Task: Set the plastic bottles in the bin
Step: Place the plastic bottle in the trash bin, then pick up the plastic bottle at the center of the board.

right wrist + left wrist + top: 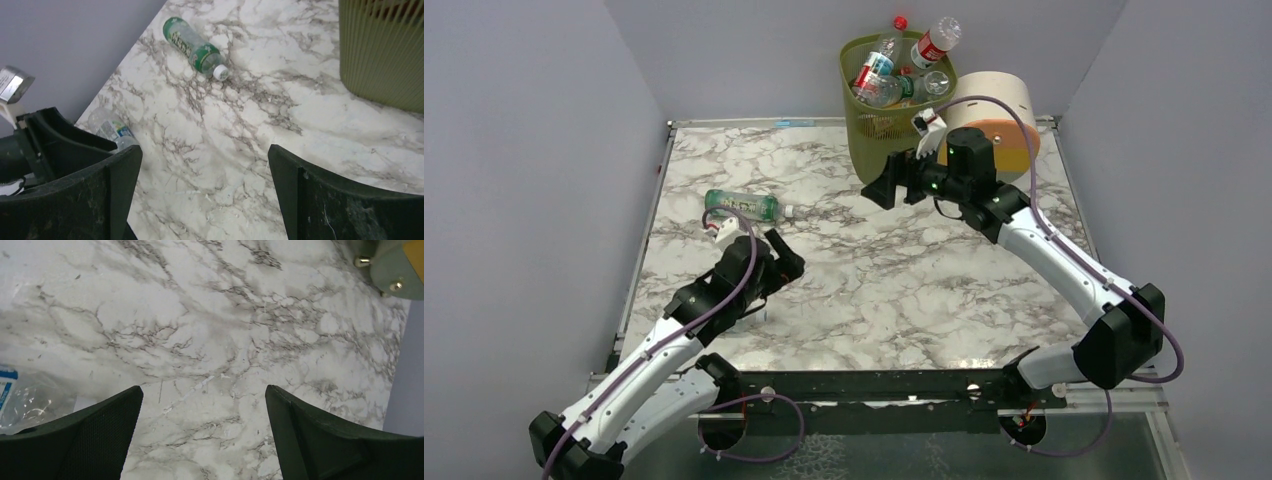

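The olive-green mesh bin [874, 125] stands at the back of the marble table, heaped with several bottles; a red-labelled one [936, 40] sticks out above its rim. A green-labelled bottle [744, 206] lies on its side at the left of the table, and it also shows in the right wrist view [192, 45]. A clear bottle with a blue label [111, 127] lies beside the left arm, at the left edge of the left wrist view [25, 402]. My left gripper [784, 262] is open and empty over bare marble [202, 390]. My right gripper [879, 187] is open and empty just in front of the bin [385, 55].
A cream drum with an orange face [999, 115] stands right of the bin, behind my right wrist. Grey walls close in the table on the left, back and right. The left arm [45, 145] fills the lower left of the right wrist view.
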`<state>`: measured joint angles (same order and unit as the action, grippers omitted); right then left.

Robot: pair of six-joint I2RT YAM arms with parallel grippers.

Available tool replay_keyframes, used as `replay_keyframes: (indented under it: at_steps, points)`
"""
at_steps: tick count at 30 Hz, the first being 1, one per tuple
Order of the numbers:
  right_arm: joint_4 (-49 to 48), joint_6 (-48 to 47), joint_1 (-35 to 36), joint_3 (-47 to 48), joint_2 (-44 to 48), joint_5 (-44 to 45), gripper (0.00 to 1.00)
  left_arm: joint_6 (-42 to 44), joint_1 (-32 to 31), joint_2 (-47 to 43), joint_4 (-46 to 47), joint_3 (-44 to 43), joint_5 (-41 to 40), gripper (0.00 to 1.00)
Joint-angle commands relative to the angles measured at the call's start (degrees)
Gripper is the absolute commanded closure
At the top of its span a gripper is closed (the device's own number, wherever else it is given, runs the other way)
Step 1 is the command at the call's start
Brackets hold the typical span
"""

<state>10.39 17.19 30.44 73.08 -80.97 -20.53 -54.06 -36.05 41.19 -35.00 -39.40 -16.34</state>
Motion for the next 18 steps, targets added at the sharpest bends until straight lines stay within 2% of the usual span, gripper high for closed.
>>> replay_keyframes:
  at_steps: [1,4,8,12,15,18]
  points:
    - [0.51,1.71,1.07,-3.10,2.04,-2.77,0.00,-12.62,0.53,2.31,-9.88,-0.86,-8.48,0.01]
    - [0.03,2.05,1.29,-4.90,2.04,-3.48,0.00,-17.81,0.87,4.43,-14.73,-2.63,-10.66,0.01]
    - [-0.28,2.10,1.38,-6.15,1.34,-3.84,0.00,-20.15,2.66,8.70,-17.07,-5.00,-12.12,0.01]
    - [-0.11,2.25,1.47,-6.45,0.35,-4.44,0.01,-17.80,8.74,16.88,-18.72,-10.27,-10.64,0.01]
    - [-0.02,2.27,1.47,-6.57,-0.28,-5.08,0.01,-16.84,15.86,23.46,-23.04,-15.13,-7.04,0.01]
    - [0.04,2.26,1.56,-6.70,-0.80,-5.73,0.01,-18.61,18.76,24.89,-26.63,-17.57,-6.32,0.01]
